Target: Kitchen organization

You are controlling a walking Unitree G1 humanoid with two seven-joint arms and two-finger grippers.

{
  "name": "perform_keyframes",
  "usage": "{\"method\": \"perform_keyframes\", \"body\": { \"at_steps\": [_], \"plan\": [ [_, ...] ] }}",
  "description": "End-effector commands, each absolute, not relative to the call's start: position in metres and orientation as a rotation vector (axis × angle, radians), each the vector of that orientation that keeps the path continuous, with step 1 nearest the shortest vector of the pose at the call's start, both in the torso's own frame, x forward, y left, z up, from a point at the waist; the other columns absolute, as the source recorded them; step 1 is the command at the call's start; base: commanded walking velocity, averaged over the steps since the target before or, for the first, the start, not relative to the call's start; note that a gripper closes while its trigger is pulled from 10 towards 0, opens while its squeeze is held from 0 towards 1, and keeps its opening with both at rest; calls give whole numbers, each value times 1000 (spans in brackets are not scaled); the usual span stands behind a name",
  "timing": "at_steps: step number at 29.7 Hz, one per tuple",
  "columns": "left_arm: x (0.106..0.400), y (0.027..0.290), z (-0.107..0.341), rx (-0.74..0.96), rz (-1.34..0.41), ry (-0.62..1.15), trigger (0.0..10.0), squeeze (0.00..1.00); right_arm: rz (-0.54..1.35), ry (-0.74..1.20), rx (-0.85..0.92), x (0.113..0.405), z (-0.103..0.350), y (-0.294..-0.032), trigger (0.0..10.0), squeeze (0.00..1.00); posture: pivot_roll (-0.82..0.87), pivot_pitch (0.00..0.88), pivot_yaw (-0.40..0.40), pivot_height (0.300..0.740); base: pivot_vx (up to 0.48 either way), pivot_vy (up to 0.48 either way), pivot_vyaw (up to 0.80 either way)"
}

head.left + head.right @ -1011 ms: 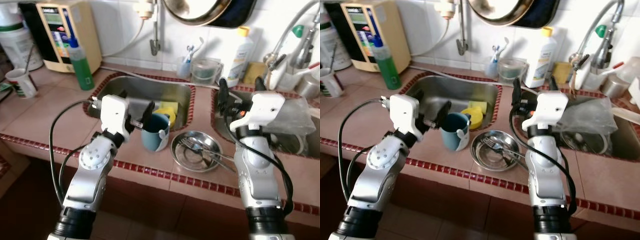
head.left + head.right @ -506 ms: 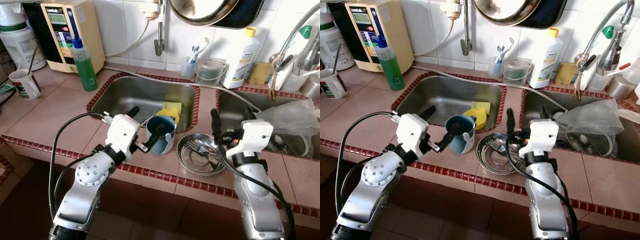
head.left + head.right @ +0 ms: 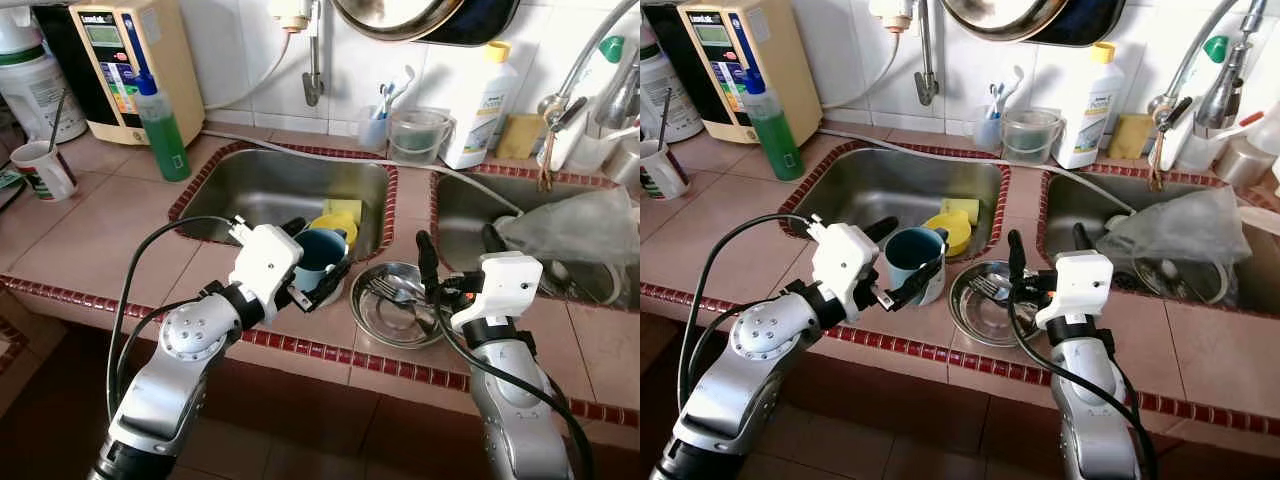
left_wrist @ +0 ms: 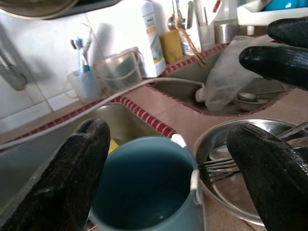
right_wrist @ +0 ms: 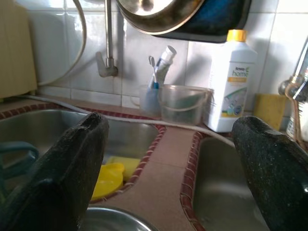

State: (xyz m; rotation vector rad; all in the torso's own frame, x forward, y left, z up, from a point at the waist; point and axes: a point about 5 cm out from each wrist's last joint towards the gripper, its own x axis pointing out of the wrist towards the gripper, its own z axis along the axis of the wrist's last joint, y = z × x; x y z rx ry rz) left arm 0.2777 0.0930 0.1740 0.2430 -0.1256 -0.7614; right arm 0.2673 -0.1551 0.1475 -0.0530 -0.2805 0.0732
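A blue-grey mug (image 3: 318, 262) with a white-trimmed handle is standing upright and empty on the tiled worktop (image 3: 110, 225), right at the front edge of the left sink (image 3: 290, 190). The left gripper (image 3: 312, 262) is straddling it, its jaws spread wide with one black finger on either side of the rim. At the mug's three o'clock a shallow steel bowl (image 3: 398, 303) is sitting just beside it, holding forks. At its twelve o'clock a yellow cup (image 3: 335, 225) is lying inside the sink.
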Motion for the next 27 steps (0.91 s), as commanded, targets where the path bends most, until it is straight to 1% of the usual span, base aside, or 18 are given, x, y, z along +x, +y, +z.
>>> {"method": "perform_keyframes", "body": {
  "at_steps": [1, 8, 15, 16, 21, 25, 27],
  "plan": [
    [282, 94, 174, 240, -755, -109, 10000, 0, 72, -301, -54, 264, 153, -154, 10000, 0, -120, 47, 61, 740, 0, 0, 0],
    [286, 93, 179, 291, -765, -98, 10000, 0, 62, -296, -61, 263, 154, -156, 10000, 0, -128, 49, 65, 740, 0, 0, 0],
    [284, 86, 183, 336, -808, -54, 10000, 0, 66, -293, -62, 263, 154, -156, 10000, 0, -123, 55, 64, 740, 0, 0, 0],
    [283, 82, 184, 349, -832, -25, 10000, 0, 81, -285, -54, 263, 154, -153, 10000, 0, -123, 58, 67, 740, 0, 0, 0],
    [281, 80, 183, 372, -856, -5, 10000, 0, 151, -254, -32, 258, 150, -144, 10000, 0, -124, 63, 71, 740, 0, 0, 0],
    [281, 80, 187, 369, -858, -5, 10000, 0, 285, -215, -27, 244, 143, -133, 10000, 0, -124, 65, 78, 740, 0, 0, 0],
    [281, 80, 188, 369, -859, -3, 10000, 0, 314, -206, -25, 238, 141, -132, 10000, 0, -124, 65, 78, 740, 0, 0, 0]
  ]
}}
